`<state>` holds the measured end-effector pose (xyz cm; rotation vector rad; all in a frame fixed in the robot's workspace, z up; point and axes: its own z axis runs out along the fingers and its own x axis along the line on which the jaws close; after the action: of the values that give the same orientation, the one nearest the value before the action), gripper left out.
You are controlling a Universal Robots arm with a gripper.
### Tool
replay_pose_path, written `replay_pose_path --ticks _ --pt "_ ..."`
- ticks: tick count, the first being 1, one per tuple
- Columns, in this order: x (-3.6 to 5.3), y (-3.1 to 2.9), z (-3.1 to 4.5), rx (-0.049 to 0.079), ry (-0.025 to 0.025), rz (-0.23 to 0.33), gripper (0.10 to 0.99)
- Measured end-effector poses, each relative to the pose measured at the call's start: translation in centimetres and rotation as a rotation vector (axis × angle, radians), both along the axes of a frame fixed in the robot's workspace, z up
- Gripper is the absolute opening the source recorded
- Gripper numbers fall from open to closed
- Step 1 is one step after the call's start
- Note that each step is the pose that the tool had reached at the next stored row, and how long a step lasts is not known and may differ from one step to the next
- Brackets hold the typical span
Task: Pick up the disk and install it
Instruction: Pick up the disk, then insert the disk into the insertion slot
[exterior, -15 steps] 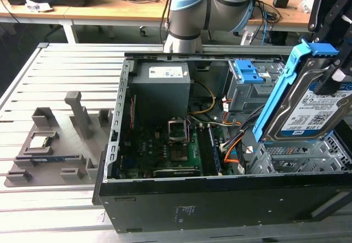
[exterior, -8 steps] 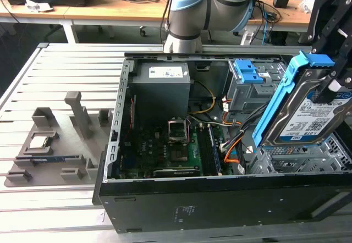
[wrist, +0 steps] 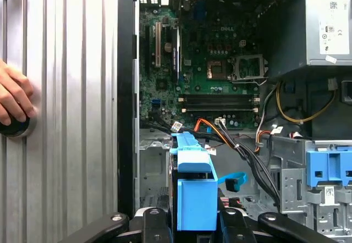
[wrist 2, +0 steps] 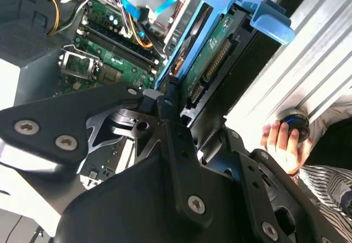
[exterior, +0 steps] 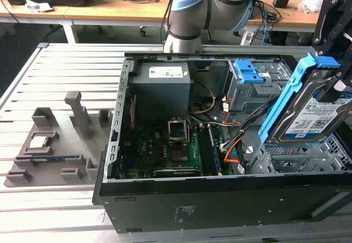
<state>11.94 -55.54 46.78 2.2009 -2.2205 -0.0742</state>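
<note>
The disk point(exterior: 311, 116) is a silver-grey drive with a white-and-blue label, framed by blue bracket rails. It hangs tilted above the open computer case point(exterior: 220, 199), at the exterior view's right, over the metal drive cage point(exterior: 297, 155). My gripper point(exterior: 335, 92) is shut on its upper end. In the second wrist view the disk point(wrist 2: 212, 50) shows its circuit-board side, with the gripper point(wrist 2: 176, 97) clamped on one end. In the first wrist view the disk's blue rail point(wrist: 193, 182) stands edge-on between the black fingers point(wrist: 148, 221).
Orange, black and blue cables point(exterior: 242, 138) run beside the cage. A grey drive bay with a blue latch point(exterior: 247, 72) stands behind it. The motherboard point(exterior: 165, 149) and power supply point(exterior: 162, 86) fill the case's left. A grey fixture point(exterior: 49, 144) lies on the slatted table. A person's hand point(wrist: 14, 100) rests on a button.
</note>
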Motion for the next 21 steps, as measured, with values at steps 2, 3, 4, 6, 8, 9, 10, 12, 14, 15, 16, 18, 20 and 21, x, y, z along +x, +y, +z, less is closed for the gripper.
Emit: replay_pose_path --ticks 2,3,4,6,8,9,10,12,14,15,16,18,20,21 --pt "0.52 0.22 -0.2 0.0 0.0047 0.0 0.365" --pt "0.99 0.32 -0.34 0.0 0.008 0.0 0.365" --pt "1.44 0.33 -0.4 0.0 0.0097 0.0 0.365" --pt "2.33 0.33 -0.5 0.0 0.0122 0.0 0.365" --pt "2.4 0.34 -0.5 0.0 0.0124 0.0 0.365" --pt "2.4 0.34 -0.5 0.0 0.0124 0.0 0.365" --pt "2.4 0.33 -0.51 0.0 0.0124 0.0 0.365" --pt "2.4 0.33 -0.51 0.0 0.0125 0.0 0.365" --pt "2.4 0.33 -0.51 -0.001 0.0124 0.0 0.365" --pt "2.4 0.33 -0.51 -0.001 0.0124 0.0 0.365" --pt "2.4 0.33 -0.5 -0.001 0.0124 0.0 0.365" --pt "2.4 0.33 -0.5 -0.001 0.0124 0.0 0.365" --pt "2.4 0.33 -0.53 -0.001 0.0124 0.0 0.365" --pt "2.4 0.33 -0.7 -0.001 0.0124 0.0 0.365"
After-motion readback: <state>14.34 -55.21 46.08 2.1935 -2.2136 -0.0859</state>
